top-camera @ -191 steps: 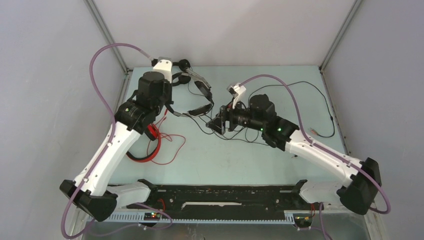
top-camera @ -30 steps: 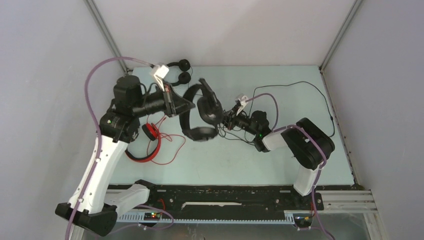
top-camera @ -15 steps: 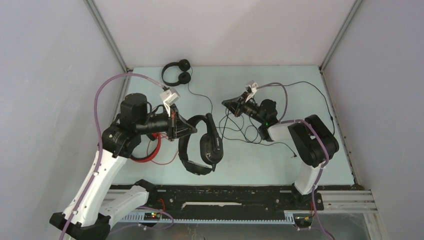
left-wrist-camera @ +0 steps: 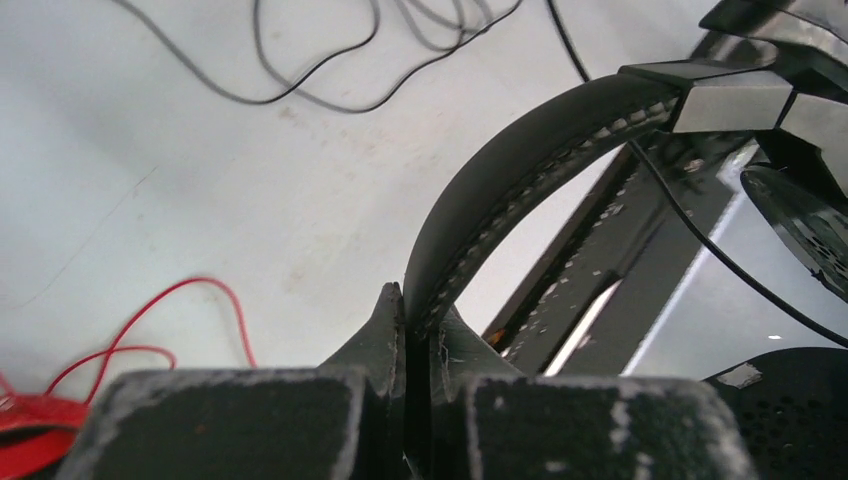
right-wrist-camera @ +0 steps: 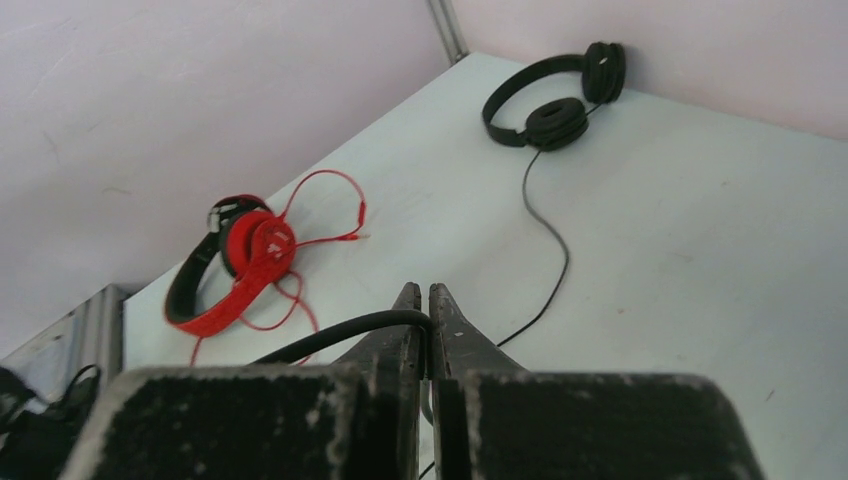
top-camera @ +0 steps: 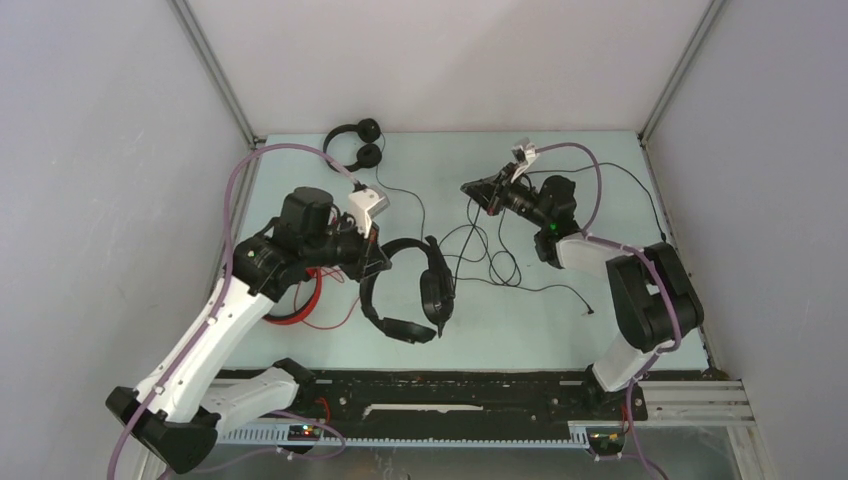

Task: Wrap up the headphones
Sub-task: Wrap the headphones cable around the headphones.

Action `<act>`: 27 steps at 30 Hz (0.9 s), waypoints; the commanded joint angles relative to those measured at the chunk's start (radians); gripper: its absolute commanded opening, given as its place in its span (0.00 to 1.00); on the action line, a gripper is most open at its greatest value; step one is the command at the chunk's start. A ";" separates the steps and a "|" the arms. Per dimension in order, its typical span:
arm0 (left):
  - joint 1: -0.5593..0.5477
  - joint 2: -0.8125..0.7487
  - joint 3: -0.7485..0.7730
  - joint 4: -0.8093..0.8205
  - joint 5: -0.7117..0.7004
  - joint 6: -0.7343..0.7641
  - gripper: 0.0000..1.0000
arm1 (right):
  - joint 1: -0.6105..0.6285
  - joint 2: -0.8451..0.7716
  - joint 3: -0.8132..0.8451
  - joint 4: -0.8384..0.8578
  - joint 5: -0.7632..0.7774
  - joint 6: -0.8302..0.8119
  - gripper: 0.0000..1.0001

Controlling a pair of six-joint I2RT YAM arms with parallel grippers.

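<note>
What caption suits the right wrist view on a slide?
Right tool shut on black cable; red headphones and slim black headphones lie beyond.

2 blk headsets (top-camera: pixel 435 290), 1 red headset (right-wrist-camera: pixel 250 250).

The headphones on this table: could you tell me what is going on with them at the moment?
The left gripper is shut on the headband of the bulky headset, holding it near the table's front edge, apparently lifted. The right gripper is shut on a black cable farther back, with loose loops hanging toward that headset. The red headset and the slim headset lie unwrapped on the left side.
</note>
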 commanded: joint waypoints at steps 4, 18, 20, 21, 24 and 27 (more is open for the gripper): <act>-0.033 0.000 0.004 -0.041 -0.183 0.077 0.00 | 0.033 -0.202 0.080 -0.360 -0.045 -0.050 0.00; -0.093 0.034 -0.086 -0.006 -0.280 0.116 0.00 | 0.099 -0.259 0.304 -0.721 0.033 -0.060 0.00; -0.094 0.061 -0.056 -0.040 -0.375 0.110 0.00 | 0.130 -0.265 0.341 -0.800 0.032 -0.052 0.00; -0.093 0.073 -0.042 -0.054 -0.411 0.106 0.00 | 0.149 -0.274 0.354 -0.844 0.045 -0.057 0.00; -0.094 0.095 -0.009 -0.074 -0.519 0.071 0.00 | 0.203 -0.312 0.367 -0.917 0.064 -0.055 0.00; -0.093 0.099 -0.021 -0.057 -0.656 0.045 0.00 | 0.279 -0.344 0.395 -1.026 0.054 -0.068 0.00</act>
